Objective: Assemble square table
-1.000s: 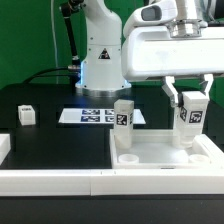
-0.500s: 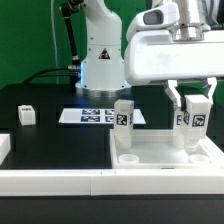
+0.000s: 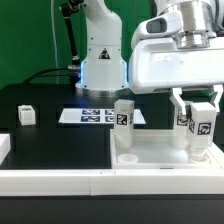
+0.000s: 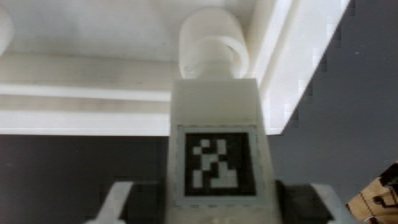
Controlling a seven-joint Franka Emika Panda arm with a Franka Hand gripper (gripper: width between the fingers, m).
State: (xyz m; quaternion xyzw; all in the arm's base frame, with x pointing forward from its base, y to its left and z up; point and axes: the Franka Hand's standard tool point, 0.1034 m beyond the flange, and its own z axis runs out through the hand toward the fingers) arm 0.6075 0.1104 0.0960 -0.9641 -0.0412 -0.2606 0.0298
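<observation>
Leg (image 3: 201,135) inside the claw (image 3: 198,108) grip

White arm (image 3: 100,30) with black triangle mark, white claw (image 3: 197,112).

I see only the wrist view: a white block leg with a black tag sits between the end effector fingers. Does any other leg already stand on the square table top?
Observer: Yes, a second white tagged plastic block leg stands upright on the large white square plastic tray-like top, toward the exterior view's left.
Operator: Are more legs waiting?
Observer: One small white block with a dark mark lies on the black table, apart from the top, further to that left.
Operator: And my held leg?
Observer: The end effector grips the held leg upright over the top's side at the exterior view's right.
</observation>
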